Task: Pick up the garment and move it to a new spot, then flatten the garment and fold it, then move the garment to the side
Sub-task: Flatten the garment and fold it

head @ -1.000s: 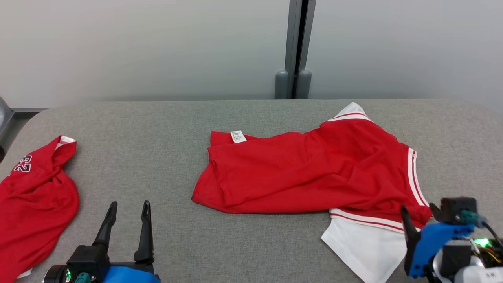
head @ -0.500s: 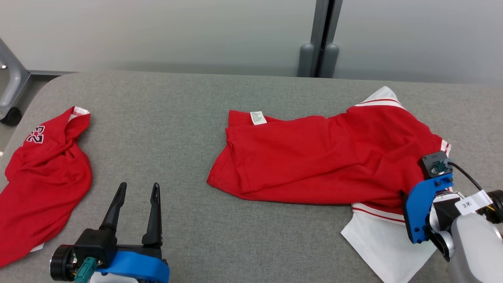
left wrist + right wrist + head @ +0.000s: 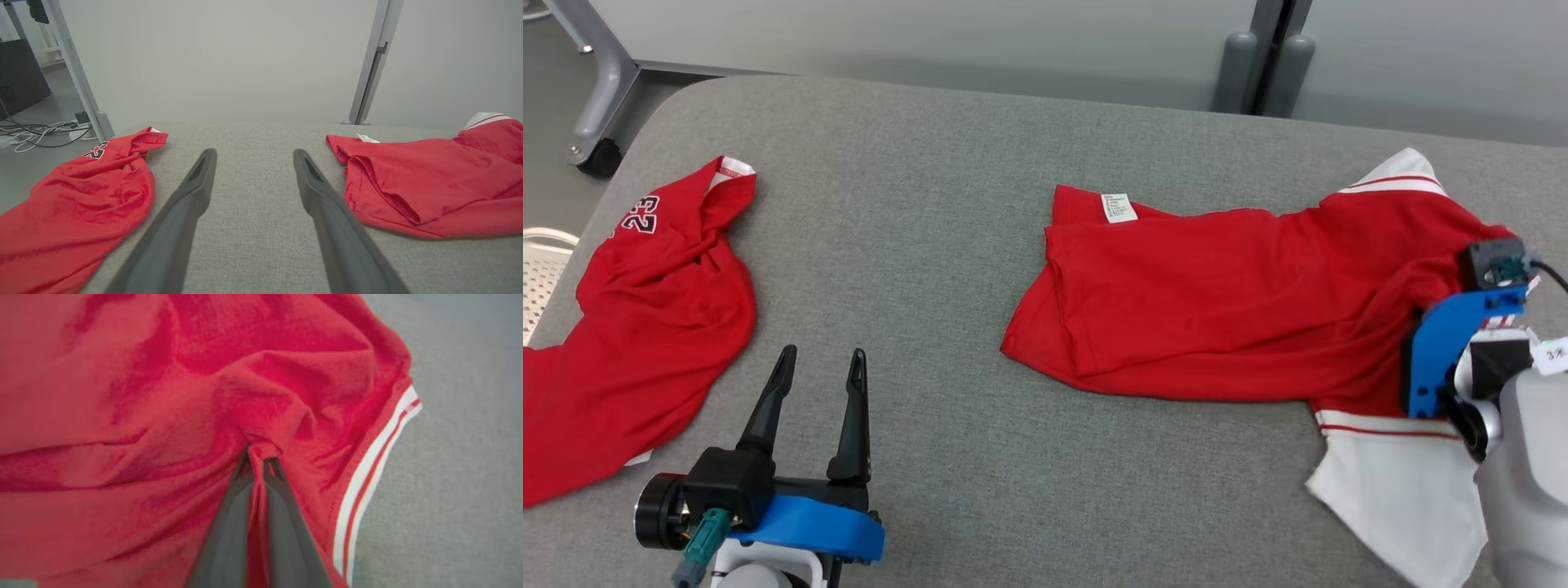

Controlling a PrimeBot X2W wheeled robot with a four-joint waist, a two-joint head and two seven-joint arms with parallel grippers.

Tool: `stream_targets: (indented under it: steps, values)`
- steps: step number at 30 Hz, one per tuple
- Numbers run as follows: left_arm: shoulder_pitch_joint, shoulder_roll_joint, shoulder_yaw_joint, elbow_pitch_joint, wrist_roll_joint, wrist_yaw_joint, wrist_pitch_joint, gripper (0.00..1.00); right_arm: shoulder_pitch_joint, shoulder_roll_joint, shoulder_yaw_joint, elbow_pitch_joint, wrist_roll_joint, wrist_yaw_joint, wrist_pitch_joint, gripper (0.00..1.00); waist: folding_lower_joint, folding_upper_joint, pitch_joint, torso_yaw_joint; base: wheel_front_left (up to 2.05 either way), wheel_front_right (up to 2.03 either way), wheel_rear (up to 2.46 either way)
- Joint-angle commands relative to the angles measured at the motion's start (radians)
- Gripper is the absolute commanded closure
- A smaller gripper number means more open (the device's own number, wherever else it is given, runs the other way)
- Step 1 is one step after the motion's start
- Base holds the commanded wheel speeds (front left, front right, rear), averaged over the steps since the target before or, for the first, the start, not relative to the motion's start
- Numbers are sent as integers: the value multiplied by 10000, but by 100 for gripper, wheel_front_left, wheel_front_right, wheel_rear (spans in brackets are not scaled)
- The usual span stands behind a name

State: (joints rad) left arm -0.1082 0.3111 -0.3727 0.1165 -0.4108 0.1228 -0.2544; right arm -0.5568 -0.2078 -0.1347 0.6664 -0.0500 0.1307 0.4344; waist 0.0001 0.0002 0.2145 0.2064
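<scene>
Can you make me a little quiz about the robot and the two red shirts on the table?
1. What number is printed on the left shirt?
2. True or false: the left gripper is holding a shirt.
3. Which shirt does the right gripper pinch? A) the left shirt B) the shirt with white sleeves

Key: 1) 23. 2) False, it is open and empty. 3) B.

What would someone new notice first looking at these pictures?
The red and white garment sprawls over the right half of the grey table, with the right gripper pinched shut on a fold of its red cloth. A second red garment numbered 23 lies crumpled at the table's left edge, and the left gripper is open between them.
</scene>
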Motion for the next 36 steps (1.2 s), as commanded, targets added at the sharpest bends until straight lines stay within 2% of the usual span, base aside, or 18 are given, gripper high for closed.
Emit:
stream_targets:
  steps: [1,10,11,12,13,18,22,27,36]
  values:
    - [-145,-30,-16,3,64,-46,-52,0,-317,-35,-20,-11,-145,1,-221,100,-1,-2,74,84,0,0,0]
    - [-462,-207,-59,189,161,-236,-105,0,-2033,-173,155,564,-871,1,-2078,100,-1,-2,354,513,0,0,0]
    - [-453,-220,-51,223,162,-247,-105,0,-2116,-139,118,723,-881,1,-2198,88,-1,-2,356,532,0,0,0]
    - [-454,-235,-43,251,162,-248,-105,0,-2178,-88,46,909,-857,1,-2242,5,-1,-2,344,545,0,0,0]
    - [-457,-243,-28,273,171,-257,-109,0,-2239,-20,46,1045,-819,1,-2312,0,-1,-2,324,546,0,0,0]
    - [-286,-222,114,379,141,-230,-111,0,-2042,95,-137,1565,-630,1,-2588,0,-1,-2,84,343,0,0,0]
    - [-177,-177,226,429,140,-203,-115,0,-1674,290,-240,1139,-283,1,-3591,0,-1,-2,-228,-17,0,0,0]
    - [62,-139,312,486,137,-162,-118,0,-603,712,-361,-117,389,1,-4840,0,-1,-2,-710,-541,0,0,0]
    - [628,-67,477,585,48,-39,-120,0,2602,1455,-365,-3013,1674,1,-6145,0,-1,-2,-1404,-1307,0,0,0]
